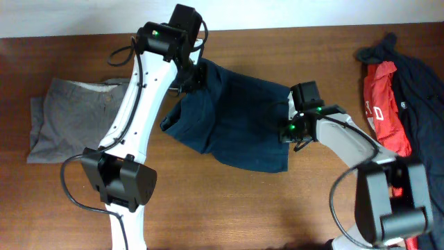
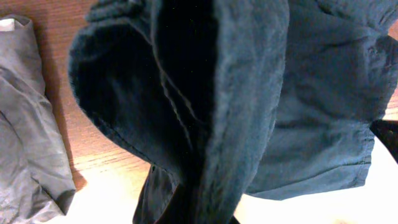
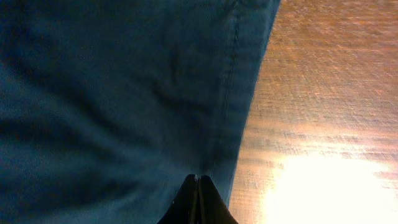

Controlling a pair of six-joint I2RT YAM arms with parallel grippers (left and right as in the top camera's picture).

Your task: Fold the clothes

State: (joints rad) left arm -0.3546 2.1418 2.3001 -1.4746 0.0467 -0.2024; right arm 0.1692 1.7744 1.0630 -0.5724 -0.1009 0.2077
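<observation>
Left tool [image 1: 189, 78]: pressed together on the far left corner of the navy blue fabric garment [image 1: 236, 118]. It holds that corner bunched up and raised off the brown wooden desk [image 1: 243, 201]. From the wrist view the cloth hangs in thick folds right in front of the lens and hides the fingers.
Right tool [image 3: 197, 186]: tips pressed tight together, lying on the garment's right edge just inside the stitched hem. I cannot tell whether any cloth is caught between them.
Navy blue fabric garment: in the middle of the desk, stretched between the two arms. Its near part lies spread flat, its left side is rumpled, and its far left corner is lifted.
Grey fabric shorts [image 1: 69, 128]: lying flat at the left of the desk, apart from the navy piece, with the left arm reaching over the gap between them.
Red white-printed shirt [image 1: 380, 111]: in a heap at the far right of the desk, well apart from the navy piece.
Black garment [image 1: 416, 90]: in the same heap, touching the red shirt and draped around its far and right sides.
</observation>
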